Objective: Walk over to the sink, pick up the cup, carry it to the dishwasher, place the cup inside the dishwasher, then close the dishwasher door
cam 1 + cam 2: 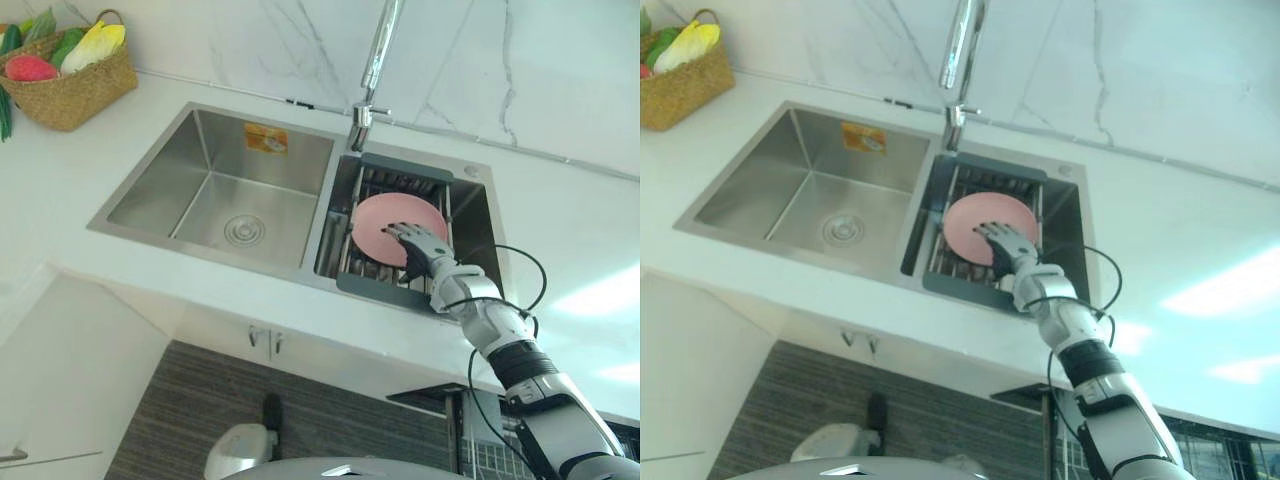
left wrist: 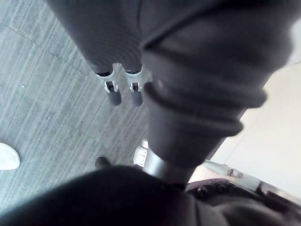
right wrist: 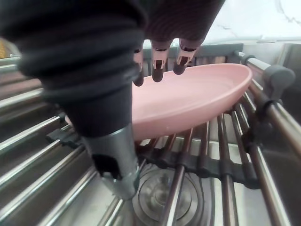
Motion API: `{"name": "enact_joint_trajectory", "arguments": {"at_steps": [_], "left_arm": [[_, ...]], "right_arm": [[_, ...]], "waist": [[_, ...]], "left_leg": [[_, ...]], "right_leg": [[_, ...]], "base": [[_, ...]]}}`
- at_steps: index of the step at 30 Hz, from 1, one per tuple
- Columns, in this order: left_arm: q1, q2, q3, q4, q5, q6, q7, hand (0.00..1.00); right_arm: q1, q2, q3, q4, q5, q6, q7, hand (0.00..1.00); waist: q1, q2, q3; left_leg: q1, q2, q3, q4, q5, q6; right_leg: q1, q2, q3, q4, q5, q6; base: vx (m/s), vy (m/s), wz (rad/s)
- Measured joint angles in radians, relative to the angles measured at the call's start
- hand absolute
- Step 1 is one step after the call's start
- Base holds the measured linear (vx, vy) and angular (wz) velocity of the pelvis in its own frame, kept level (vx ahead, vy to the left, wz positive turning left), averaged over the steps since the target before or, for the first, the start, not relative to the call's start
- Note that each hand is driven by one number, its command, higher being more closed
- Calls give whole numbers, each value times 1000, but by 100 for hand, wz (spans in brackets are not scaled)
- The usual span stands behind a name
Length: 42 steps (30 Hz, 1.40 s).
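Note:
A shallow pink dish (image 1: 380, 222) leans in the dark drying rack (image 1: 400, 166) over the sink's right basin; no cup shows. My right hand (image 1: 421, 246) reaches in over the counter edge and lies on the dish. In the right wrist view its straight fingers (image 3: 158, 70) rest their dark tips on the dish's (image 3: 202, 94) inner face, while the thumb (image 3: 115, 172) hangs below the rim toward the rack bars, not pinching. My left hand (image 2: 114, 90) hangs low over the grey floor, fingers relaxed and holding nothing.
The steel left basin (image 1: 215, 190) stands bare with a drain. A chrome faucet (image 1: 373, 70) rises behind the divider. A woven basket (image 1: 72, 78) of produce sits at the counter's far left. Below the counter at right, a wire rack (image 1: 485, 455) shows. A white shoe (image 2: 7, 157) is on the floor.

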Motion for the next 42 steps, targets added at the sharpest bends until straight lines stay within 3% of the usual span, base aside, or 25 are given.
{"name": "enact_joint_trajectory", "arguments": {"at_steps": [9, 16, 22, 26, 30, 33, 34, 39, 42], "left_arm": [[-2, 0, 0, 18, 1, -10, 1, 0], [-3, 15, 0, 23, 2, -17, 1, 0], [-3, 17, -9, 25, 2, -32, 1, 0], [-3, 17, -12, 26, 2, -33, 2, 0], [-3, 17, -23, 38, 2, -34, 4, 0], [-3, 19, -22, 41, 3, -39, 5, 0], [-3, 20, -22, 45, 3, -41, 5, 0], [-5, 23, -22, 45, 2, -42, 6, 0], [-5, 22, -23, 45, 2, -42, 6, 0]], "right_arm": [[0, -8, 0, 5, -30, -5, -74, 100], [16, -8, 1, 36, -141, -31, -280, 100], [20, -8, -2, 65, -156, -30, -365, 100], [20, -9, -19, 72, -155, -28, -386, 100], [25, -14, -35, 73, -145, -28, -391, 100], [28, -19, -39, 71, -134, -29, -391, 100], [29, -20, -41, 69, -132, -30, -391, 0], [29, -36, -47, 68, -104, -42, -378, 0], [29, -36, -58, 71, -54, -46, -312, 0]], "waist": [[1, -2, 0], [0, -19, 0], [0, -18, 0], [1, -18, 0], [-3, -15, 2], [-3, -17, 0], [-6, -19, -1], [-7, -20, -2], [-4, -17, 0]], "left_leg": [[-8, -7, 7, 0, -1, 1], [-5, -8, 9, 0, -1, 1], [-8, -8, 9, 0, -1, 1], [-17, -15, 9, 0, -1, 1], [-14, -23, 29, 0, -1, 2], [-14, -29, 31, 0, -1, 2], [-13, -33, 30, 0, -1, 2], [-11, -42, 27, 0, 0, 2], [-3, -39, 20, 0, -2, 4]], "right_leg": [[1, -2, 0, -18, 0, 0], [1, -3, 2, -17, 0, 0], [1, -2, 2, -19, -3, -6], [1, -2, 0, -37, -20, -18], [1, -16, 0, -45, -44, 15], [0, -18, 3, -46, -43, 13], [1, -22, 5, -45, -41, 9], [2, -31, 7, -40, -33, -1], [11, -27, 6, -29, -17, -3]], "base": [[17, -74, -1], [21, -74, -1], [-4, -81, 1], [-20, -77, 4], [-19, -44, 6], [28, -47, -4], [39, -40, -7], [45, -55, -1], [37, -84, 6]]}}
